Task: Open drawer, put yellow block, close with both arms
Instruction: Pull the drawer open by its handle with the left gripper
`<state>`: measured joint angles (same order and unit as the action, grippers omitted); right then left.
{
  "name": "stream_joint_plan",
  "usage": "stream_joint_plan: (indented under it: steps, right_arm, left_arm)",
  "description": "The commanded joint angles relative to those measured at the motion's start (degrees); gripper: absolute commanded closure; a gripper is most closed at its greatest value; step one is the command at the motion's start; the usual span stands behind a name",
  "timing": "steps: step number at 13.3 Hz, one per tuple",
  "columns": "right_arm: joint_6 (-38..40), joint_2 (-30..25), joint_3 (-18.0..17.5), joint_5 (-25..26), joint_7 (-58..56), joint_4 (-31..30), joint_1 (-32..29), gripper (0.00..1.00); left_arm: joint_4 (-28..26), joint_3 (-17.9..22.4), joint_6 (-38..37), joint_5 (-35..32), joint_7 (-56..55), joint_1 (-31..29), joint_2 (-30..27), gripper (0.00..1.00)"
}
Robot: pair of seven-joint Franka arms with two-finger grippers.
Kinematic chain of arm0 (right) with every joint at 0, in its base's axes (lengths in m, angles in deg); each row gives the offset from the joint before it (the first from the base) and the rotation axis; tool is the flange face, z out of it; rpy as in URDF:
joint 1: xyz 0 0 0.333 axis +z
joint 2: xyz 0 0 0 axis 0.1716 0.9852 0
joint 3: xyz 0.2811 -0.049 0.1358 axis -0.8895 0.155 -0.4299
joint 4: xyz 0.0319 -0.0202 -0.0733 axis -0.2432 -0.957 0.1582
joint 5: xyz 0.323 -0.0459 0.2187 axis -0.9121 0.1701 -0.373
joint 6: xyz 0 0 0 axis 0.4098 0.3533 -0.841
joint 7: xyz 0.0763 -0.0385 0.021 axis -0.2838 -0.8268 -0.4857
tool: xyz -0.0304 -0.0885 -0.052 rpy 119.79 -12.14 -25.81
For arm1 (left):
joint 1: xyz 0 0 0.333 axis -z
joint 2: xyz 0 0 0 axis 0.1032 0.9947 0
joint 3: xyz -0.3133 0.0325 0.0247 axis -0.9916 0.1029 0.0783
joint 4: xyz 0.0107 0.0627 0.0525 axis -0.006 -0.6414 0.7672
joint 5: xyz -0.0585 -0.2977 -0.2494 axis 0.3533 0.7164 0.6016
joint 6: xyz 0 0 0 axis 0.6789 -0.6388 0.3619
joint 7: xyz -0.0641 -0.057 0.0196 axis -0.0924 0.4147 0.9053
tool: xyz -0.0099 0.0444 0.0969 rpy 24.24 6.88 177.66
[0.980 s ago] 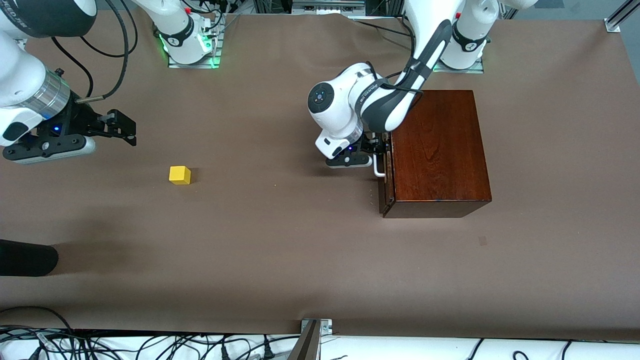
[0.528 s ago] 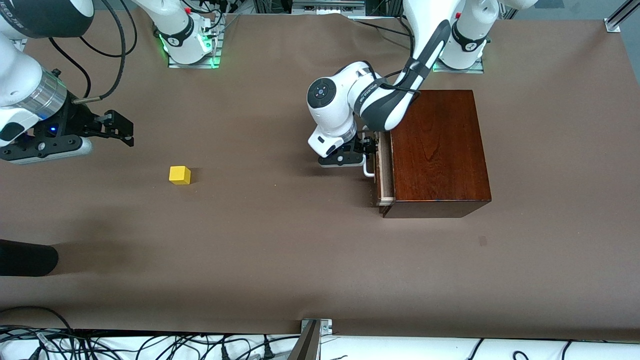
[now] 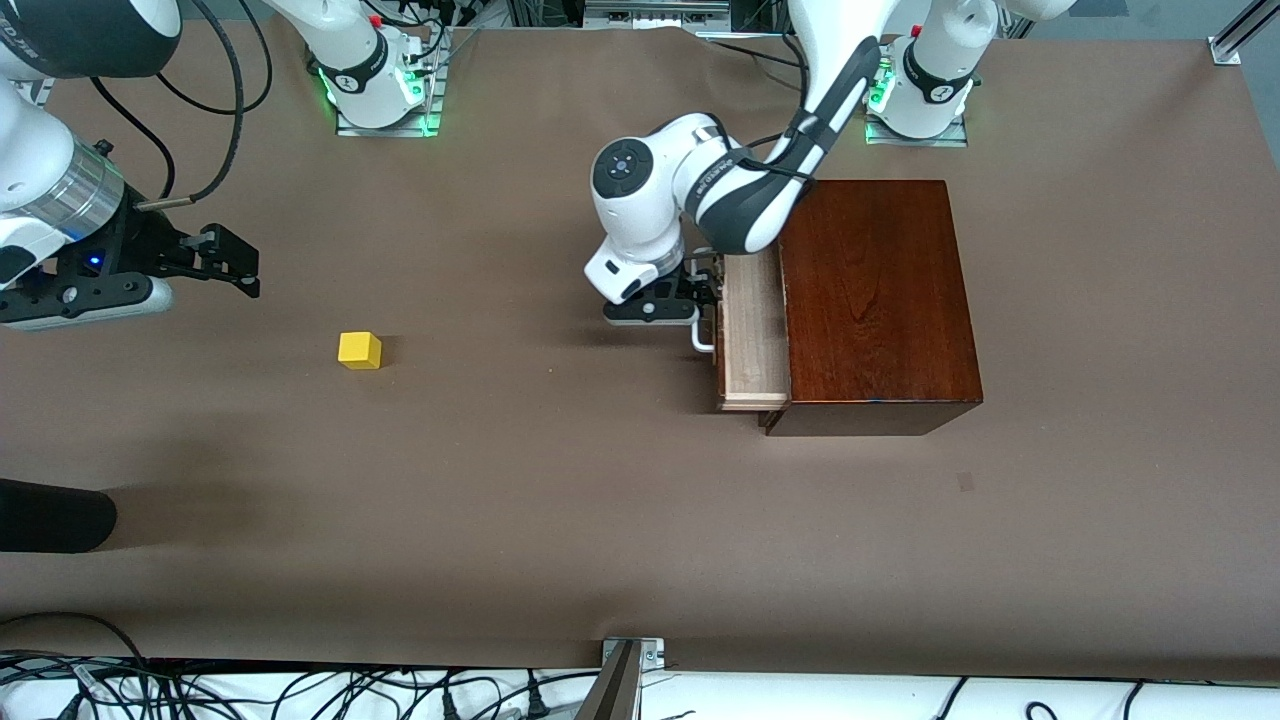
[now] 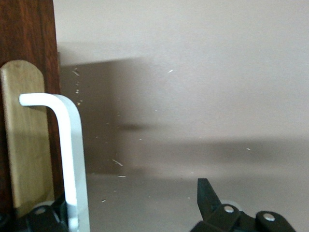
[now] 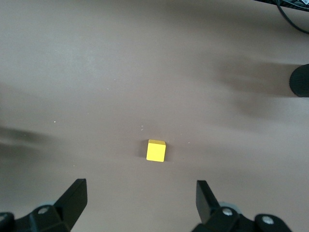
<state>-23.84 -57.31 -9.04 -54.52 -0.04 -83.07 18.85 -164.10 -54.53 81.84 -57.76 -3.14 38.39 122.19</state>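
The dark-brown wooden box (image 3: pixel 870 300) stands toward the left arm's end of the table. Its drawer (image 3: pixel 752 335) is pulled partly out, showing pale wood. My left gripper (image 3: pixel 705 292) is open at the white bar handle (image 3: pixel 703 340), one finger hooked between handle and drawer front. The left wrist view shows the handle (image 4: pixel 72 154), the dark drawer front (image 4: pixel 29 29) and my left gripper (image 4: pixel 130 208) spread wide. The yellow block (image 3: pixel 359 350) lies on the table toward the right arm's end. My right gripper (image 3: pixel 245 265) is open and empty in the air, the block (image 5: pixel 156 150) far below its fingers (image 5: pixel 140 193) and off to the side.
A black rounded object (image 3: pixel 50 515) lies at the table's edge at the right arm's end, nearer the front camera than the block; it also shows in the right wrist view (image 5: pixel 299 79). Cables run along the front edge (image 3: pixel 300 690). Brown table surface (image 3: pixel 550 450) lies between block and box.
My left gripper has moved toward the right arm's end, drawing the drawer from nearly shut to partly out. My right gripper has drifted slightly toward its end of the table.
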Motion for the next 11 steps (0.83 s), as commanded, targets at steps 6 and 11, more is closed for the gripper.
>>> stream_joint_plan:
  steps: [6,11]
  right_arm:
    - [-0.87,0.6,-0.08,0.74,0.12,1.25,-0.36,0.0]
    - [-0.78,0.68,0.0,0.38,0.21,1.16,-0.44,0.0]
  left_arm:
    - [8.62,-1.15,4.51,5.06,-2.32,2.44,6.91,0.0]
    - [10.73,-0.89,4.51,4.53,-6.29,3.76,9.72,0.0]
